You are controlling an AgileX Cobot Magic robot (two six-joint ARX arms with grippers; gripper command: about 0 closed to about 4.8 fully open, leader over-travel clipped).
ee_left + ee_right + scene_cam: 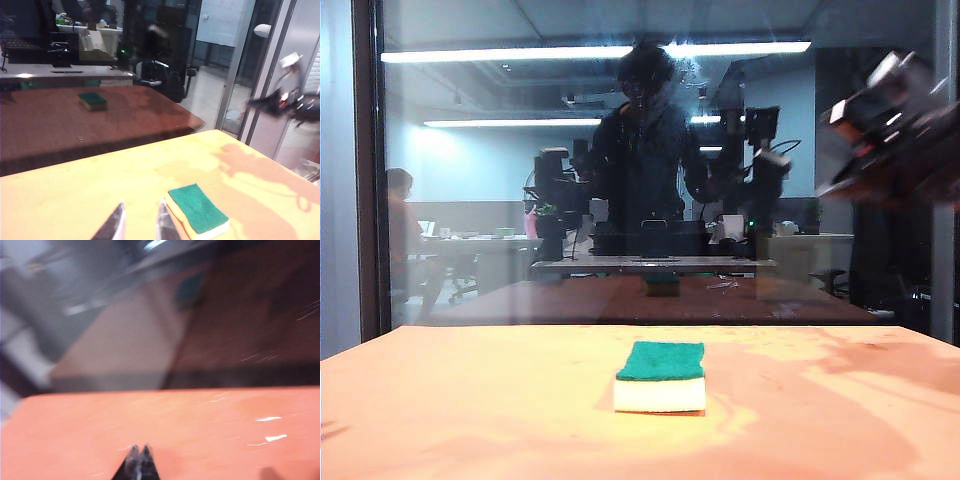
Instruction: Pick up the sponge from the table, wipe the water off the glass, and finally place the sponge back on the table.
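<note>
Right arm [895,125] badly motion-blurred in the exterior view, high on the right in front of the glass [500,240]; its outline cannot be resolved there. The left wrist view catches the same arm as a dark smear off to the side, above the far corner of the surface [75,200]. Right wrist view is smeared throughout: only the two tips of the right tool [139,452] show, pressed together, clenched on nothing, over bare orange surface [150,420]. Short bright streaks on the surface and on the pane there; whether they are water or glare cannot be told.

Left tool [141,220] cut off by the frame edge, only two dark fingertips visible, spread apart, released, empty, well above the table and not touching the sponge. Left arm not seen in the exterior view.

Water [670,75] on the glass reads as a faint whitish speckle high on the pane, hard to separate from the office reflections and ceiling lights.

Sponge [661,376] lies flat near the middle of the surface [440,400], well short of the glass. Green scouring face up. Long axis runs roughly toward the glass, turned slightly off square; one short end faces the exterior camera.

Rectangular block, thin dark green top layer over thicker pale foam. Its dimmer mirror image sits in the glass behind.
</note>
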